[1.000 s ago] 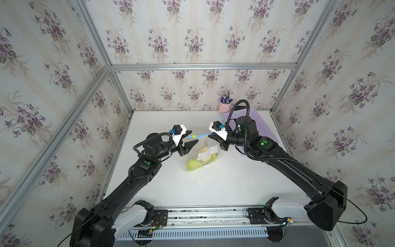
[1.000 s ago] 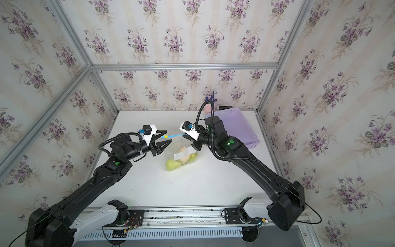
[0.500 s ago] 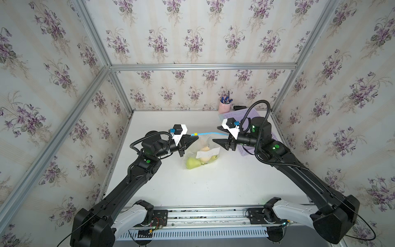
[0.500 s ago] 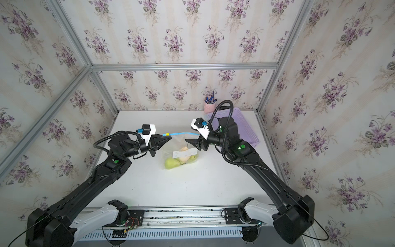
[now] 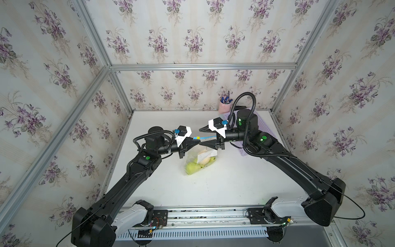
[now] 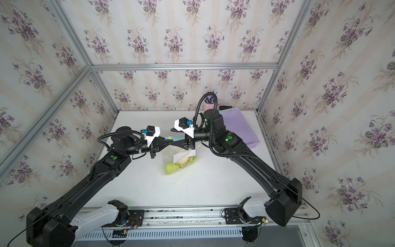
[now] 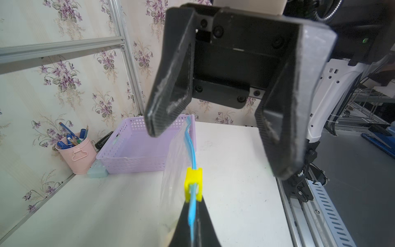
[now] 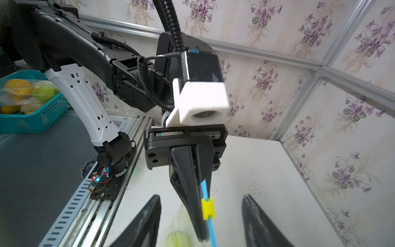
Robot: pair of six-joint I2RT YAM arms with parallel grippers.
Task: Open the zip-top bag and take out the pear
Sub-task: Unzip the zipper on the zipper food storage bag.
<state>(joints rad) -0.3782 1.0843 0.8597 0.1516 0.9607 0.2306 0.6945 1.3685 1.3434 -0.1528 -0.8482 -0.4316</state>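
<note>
— What colour is the zip-top bag (image 5: 189, 157)?
— Clear, with a light-blue zip strip (image 7: 193, 154), a yellow tab (image 7: 193, 184) and a whitish label (image 6: 177, 157). The pear (image 6: 170, 167) inside is pale green.
— And the basket (image 7: 132, 164)?
— Lilac, dotted all over with small holes. The cup (image 7: 77, 154) is pink, its pens (image 7: 64, 144) mostly blue.
— The surface (image 5: 213, 188)?
— Plain white. The walls (image 5: 192, 38) are cream-striped paper with purple violet sprays and grey-green leaves.
— The left hand (image 8: 199, 231) and right hand (image 7: 218, 149)?
— Both black.
</note>
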